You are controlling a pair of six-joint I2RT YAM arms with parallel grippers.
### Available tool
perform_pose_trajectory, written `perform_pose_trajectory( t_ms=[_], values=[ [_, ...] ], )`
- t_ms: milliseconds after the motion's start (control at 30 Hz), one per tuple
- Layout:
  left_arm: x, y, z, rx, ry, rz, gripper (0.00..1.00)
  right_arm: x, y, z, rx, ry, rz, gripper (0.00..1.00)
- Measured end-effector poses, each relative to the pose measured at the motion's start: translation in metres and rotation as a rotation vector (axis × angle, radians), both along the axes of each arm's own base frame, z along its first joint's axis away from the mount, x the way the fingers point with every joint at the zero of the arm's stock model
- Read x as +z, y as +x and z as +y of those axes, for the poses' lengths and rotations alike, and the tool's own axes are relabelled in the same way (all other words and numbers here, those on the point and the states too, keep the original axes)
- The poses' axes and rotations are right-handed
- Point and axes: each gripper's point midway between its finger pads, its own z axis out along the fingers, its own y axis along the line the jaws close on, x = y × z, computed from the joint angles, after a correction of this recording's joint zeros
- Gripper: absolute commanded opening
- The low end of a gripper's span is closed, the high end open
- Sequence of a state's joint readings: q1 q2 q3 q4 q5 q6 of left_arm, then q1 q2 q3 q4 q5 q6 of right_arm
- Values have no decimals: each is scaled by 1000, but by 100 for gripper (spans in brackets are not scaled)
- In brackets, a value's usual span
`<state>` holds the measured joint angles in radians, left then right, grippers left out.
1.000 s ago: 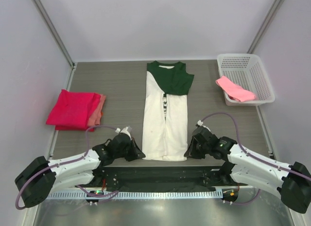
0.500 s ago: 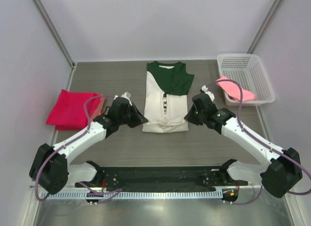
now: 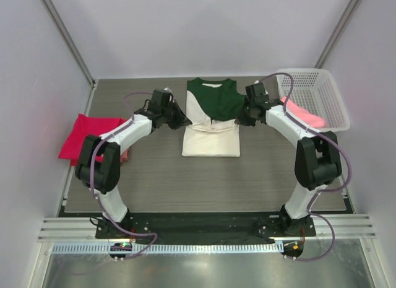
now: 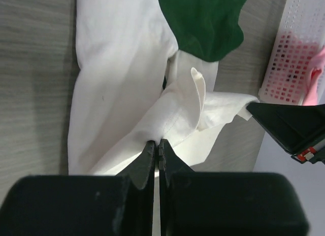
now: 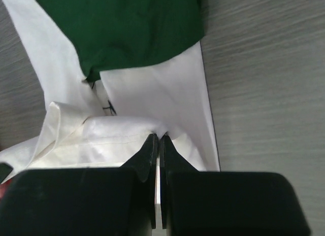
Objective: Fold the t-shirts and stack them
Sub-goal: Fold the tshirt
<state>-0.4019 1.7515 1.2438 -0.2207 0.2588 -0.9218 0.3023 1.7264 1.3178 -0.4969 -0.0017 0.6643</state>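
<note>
The cream-white t-shirt with dark green shoulders (image 3: 211,130) lies in the middle of the table, its bottom half folded up over the top half. My left gripper (image 3: 184,122) is shut on the folded hem's left corner (image 4: 157,139). My right gripper (image 3: 239,122) is shut on the hem's right corner (image 5: 158,135). Both hold the hem just below the green part (image 4: 203,20). The red-pink t-shirt (image 3: 90,138) lies folded at the left, a salmon one under it. A light pink t-shirt (image 3: 300,113) hangs over the basket's front edge.
A white plastic mesh basket (image 3: 315,96) stands at the back right; it also shows in the left wrist view (image 4: 294,58). Grey walls and metal posts close in the table's back and sides.
Both grippers have carried the shirt's bottom hem from the near edge up toward the collar, folding the shirt in half. The arms are now stretched far out over the table.
</note>
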Motion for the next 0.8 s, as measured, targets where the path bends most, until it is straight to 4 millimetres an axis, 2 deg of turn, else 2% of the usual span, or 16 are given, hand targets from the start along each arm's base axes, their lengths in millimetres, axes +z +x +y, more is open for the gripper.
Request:
perform_pose_trajectory(
  t_ms=[167, 367, 400, 433, 467, 500, 533, 567, 600, 667, 733, 800],
  values=[
    [-12, 28, 6, 10, -4, 17, 0, -25, 24, -3, 10, 23, 55, 1],
    [-17, 53, 3, -4, -26, 22, 3, -20, 45, -4, 17, 45, 35, 3],
    [-19, 56, 2, -9, -30, 24, 10, -18, 48, -3, 19, 50, 28, 12],
    [-21, 60, 0, -18, -32, 23, 22, -17, 51, -3, 22, 54, 25, 44],
    [-22, 63, -2, -24, -33, 22, 37, -16, 54, -1, 21, 60, 22, 53],
    [-25, 66, -3, -31, -34, 24, 55, -16, 57, -2, 18, 62, 18, 55],
    [-29, 69, -4, -31, -40, 32, 61, -16, 60, -1, 16, 65, 14, 64],
    [-32, 70, -3, -31, -37, 36, 71, -17, 60, -1, 11, 68, 15, 71],
    [-35, 69, -2, -32, -29, 41, 84, -19, 60, -1, 5, 72, 17, 72],
    [-42, 66, 4, -22, -15, 52, 90, -21, 59, -2, 0, 72, 10, 72],
    [-48, 57, 13, -10, 14, 59, 92, -27, 49, -5, -1, 67, 21, 68],
    [-52, 39, 23, 0, 38, 75, 91, -31, 29, -10, -2, 63, 37, 63]
  ],
)
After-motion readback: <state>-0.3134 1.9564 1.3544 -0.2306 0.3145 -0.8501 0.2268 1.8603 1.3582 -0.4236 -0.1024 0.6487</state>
